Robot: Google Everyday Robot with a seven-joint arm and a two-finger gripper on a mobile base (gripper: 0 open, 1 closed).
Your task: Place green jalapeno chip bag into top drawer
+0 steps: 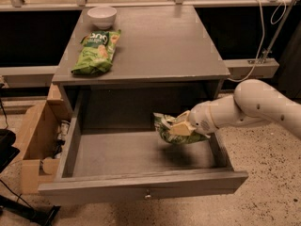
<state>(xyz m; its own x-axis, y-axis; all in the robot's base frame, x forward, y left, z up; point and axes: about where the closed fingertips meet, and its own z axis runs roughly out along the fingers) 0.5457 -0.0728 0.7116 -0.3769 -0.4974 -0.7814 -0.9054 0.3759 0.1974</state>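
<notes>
The green jalapeno chip bag [170,128] is a crumpled dark-green foil bag with pale patches. My gripper [180,127] is starting to open, with the bag still between its fingers, over the right side of the open top drawer [141,188], a little above the drawer floor. The white arm [254,108] reaches in from the right. The drawer is pulled fully out, with a small round knob [147,196] on its front panel. A shadow of the bag falls on the drawer floor below it.
On the cabinet top [160,46] lie a longer bright-green chip bag [97,52] and a white bowl [102,17] at the back left. An open cardboard box [35,145] with items stands on the floor left of the drawer.
</notes>
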